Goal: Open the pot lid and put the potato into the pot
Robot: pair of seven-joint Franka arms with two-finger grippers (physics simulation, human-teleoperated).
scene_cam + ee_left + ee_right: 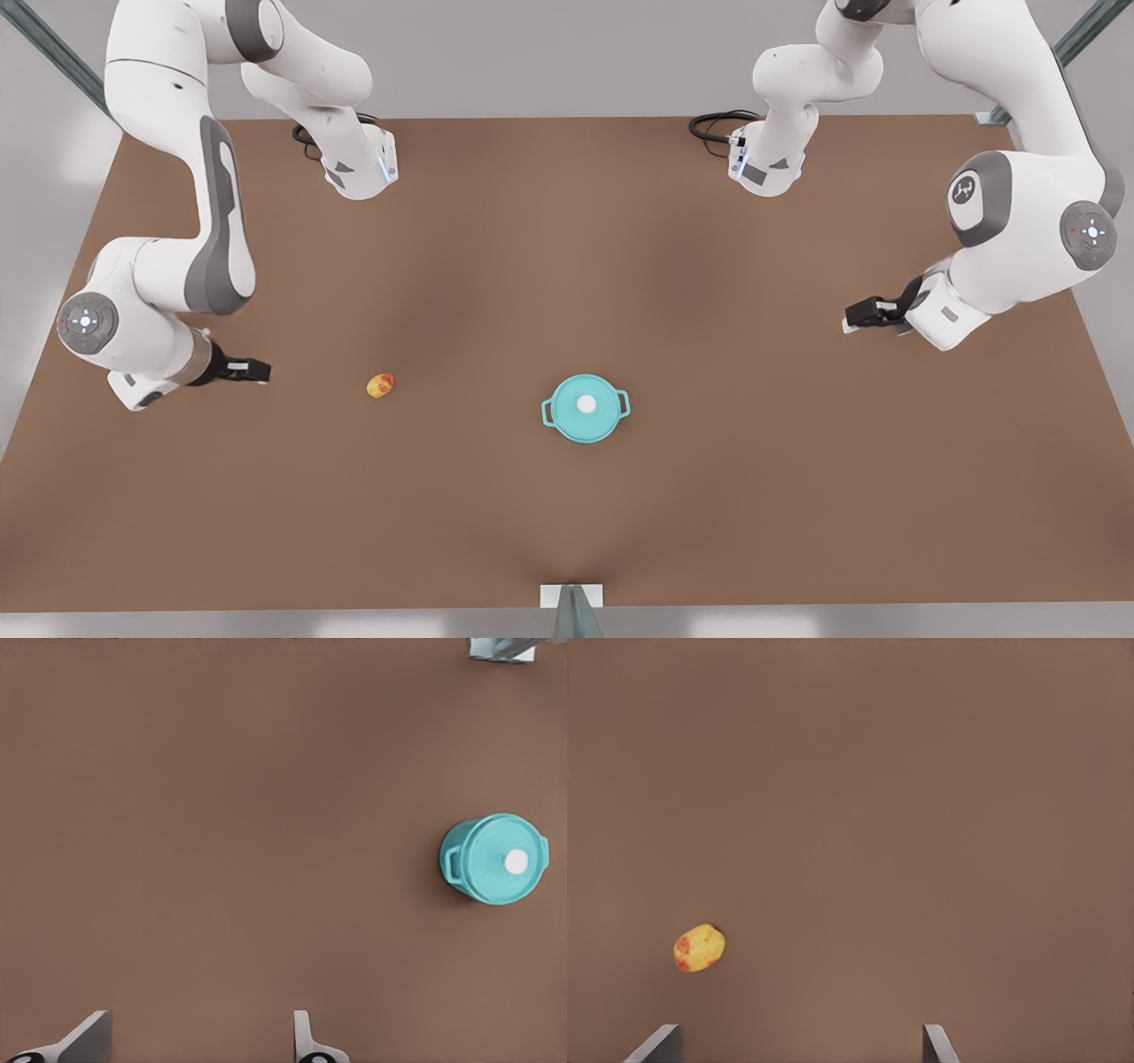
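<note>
My left claw, fingers apart and empty, hangs well off the pot with its lid on, my right claw, also apart, near the potato on the counter; nothing started, so I'd first pinch the knob.

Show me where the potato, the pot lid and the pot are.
potato [381,385]: front view, middle of its yellow body.
pot lid [571,396]: front view, teal top beside the white knob.
pot [546,411]: front view, loop handle on the front view's left.
</note>
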